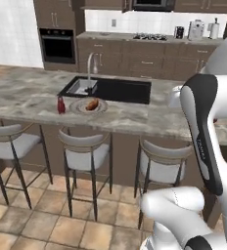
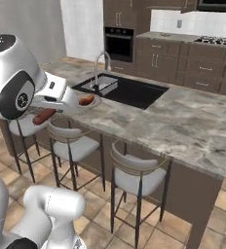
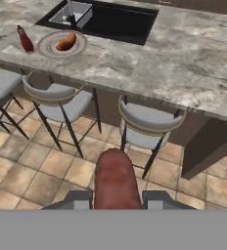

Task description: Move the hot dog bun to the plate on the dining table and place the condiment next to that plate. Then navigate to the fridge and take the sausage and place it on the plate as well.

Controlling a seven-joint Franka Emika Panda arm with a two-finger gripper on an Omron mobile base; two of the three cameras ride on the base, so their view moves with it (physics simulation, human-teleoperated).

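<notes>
My gripper (image 3: pixel 116 199) is shut on the dark-red sausage (image 3: pixel 115 178), which juts forward between the two fingertips above the tiled floor, short of the stools. In the right base view the sausage (image 2: pixel 44 115) hangs beside my arm, near the table's edge. On the dining table (image 1: pixel 135 117) the grey plate (image 1: pixel 102 108) carries the orange-tan hot dog bun (image 1: pixel 92 104), just in front of the black sink. The red condiment (image 1: pixel 61 104) stands upright close to the plate's left. From the hand, plate (image 3: pixel 49 49), bun (image 3: pixel 66 42) and condiment (image 3: pixel 25 40) lie far upper left. The fridge is out of view.
Three grey-cushioned stools (image 1: pixel 88 149) line the near side of the table, between me and the plate. The black sink (image 1: pixel 118 90) with its chrome tap (image 1: pixel 90 66) lies behind the plate. A wall counter with hob (image 1: pixel 149 36) and oven (image 1: pixel 57 45) runs along the back.
</notes>
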